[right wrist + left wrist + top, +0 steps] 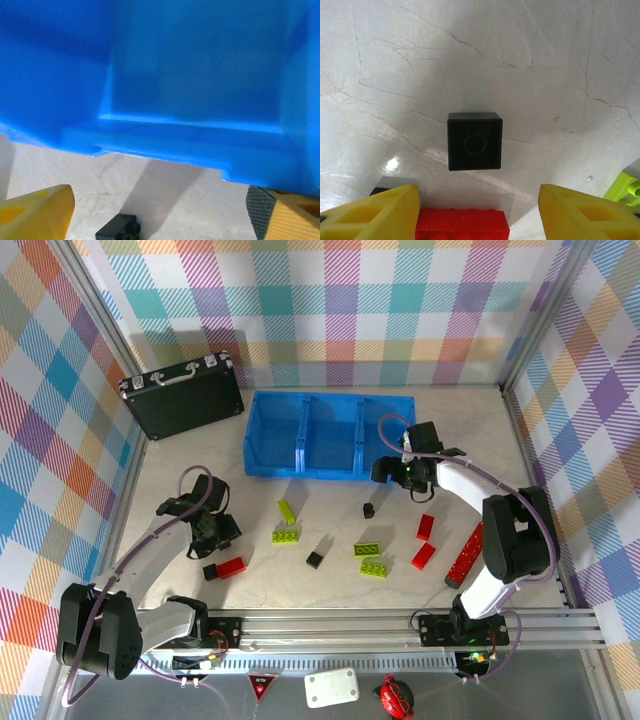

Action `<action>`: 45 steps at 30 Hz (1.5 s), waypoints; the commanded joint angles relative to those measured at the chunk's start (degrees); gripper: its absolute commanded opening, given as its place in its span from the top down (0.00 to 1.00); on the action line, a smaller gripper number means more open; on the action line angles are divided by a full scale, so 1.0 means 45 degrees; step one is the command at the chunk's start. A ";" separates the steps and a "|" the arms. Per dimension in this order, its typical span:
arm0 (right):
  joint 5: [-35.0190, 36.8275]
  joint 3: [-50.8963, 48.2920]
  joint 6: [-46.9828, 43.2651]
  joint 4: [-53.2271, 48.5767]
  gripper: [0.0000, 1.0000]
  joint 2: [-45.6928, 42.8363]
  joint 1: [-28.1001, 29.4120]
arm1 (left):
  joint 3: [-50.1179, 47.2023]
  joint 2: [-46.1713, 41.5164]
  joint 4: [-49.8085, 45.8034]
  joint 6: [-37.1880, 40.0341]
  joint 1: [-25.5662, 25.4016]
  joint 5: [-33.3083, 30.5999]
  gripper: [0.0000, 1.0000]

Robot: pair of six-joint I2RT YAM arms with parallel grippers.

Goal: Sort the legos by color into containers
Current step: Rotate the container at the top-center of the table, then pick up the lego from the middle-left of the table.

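Hovering low at lower left of the top view, left jaws stand part open and hold nothing. Red brick (462,224) lies between the fingers (380,215), next to the frame-left one, with a gap to the other. Black cube (475,141) sits just beyond, mid-frame. Right jaws are wide open and empty, facing the front wall of the bin (165,145). Second black cube (120,231) is on the tabletop (165,190) below them. Lime plates (286,535), red bricks (426,527) and red bar (466,555) lie scattered below the bin.
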 commanded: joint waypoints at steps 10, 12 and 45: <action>-0.1061 0.0348 -0.0242 -0.1049 0.10 -0.1621 -0.0131 | 0.0221 0.1618 0.0537 0.0775 0.0273 -0.0181 0.42; -0.1262 0.0086 -0.0155 -0.1370 0.10 -0.2282 -0.0131 | 0.0261 0.1872 0.0612 0.0891 0.0333 -0.0217 0.43; -0.0524 -0.0840 -0.0261 -0.3653 0.09 -0.6701 -0.0131 | 0.1039 0.2687 0.0686 0.1798 0.0509 0.0399 0.67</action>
